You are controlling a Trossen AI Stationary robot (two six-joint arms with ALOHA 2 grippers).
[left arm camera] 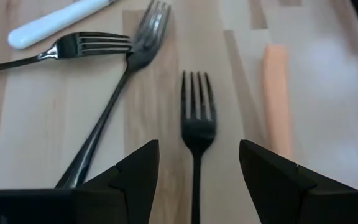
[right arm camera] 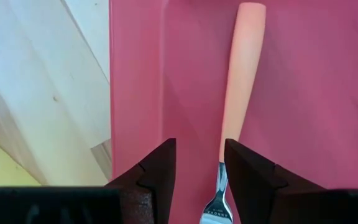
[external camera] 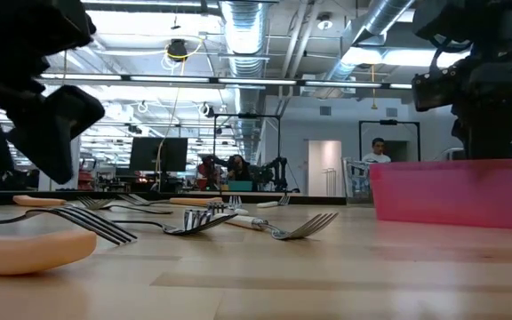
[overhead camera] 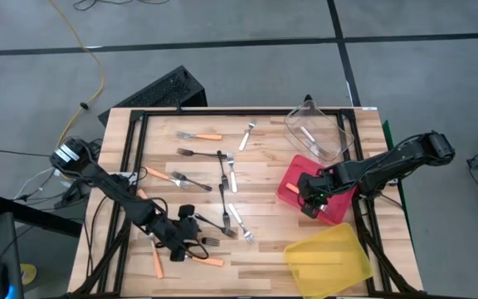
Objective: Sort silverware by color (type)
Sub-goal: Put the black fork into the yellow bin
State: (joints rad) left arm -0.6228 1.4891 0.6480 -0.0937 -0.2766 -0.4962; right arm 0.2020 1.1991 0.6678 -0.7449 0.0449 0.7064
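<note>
A: Where is the left gripper point(left arm camera: 197, 165) relative to the black fork point(left arm camera: 197, 134)?

B: Directly above it, jaws half open and holding nothing. The fork's handle passes midway between the 2 fingers point(left arm camera: 135, 171). Its long axis runs straight away from the wrist, tines leading.

A: What lies near that fork?

B: 2 more dark forks point(left arm camera: 114, 93) just beside it on one flank, an orange handle point(left arm camera: 277, 99) on the other.

A: And the right gripper point(right arm camera: 199, 165)?

B: It hangs over the red bin point(overhead camera: 293, 184), well apart from the black fork, jaws partly open and gripping nothing. An orange-handled fork point(right arm camera: 238, 93) lies inside the bin. The left arm is therefore nearer.
</note>
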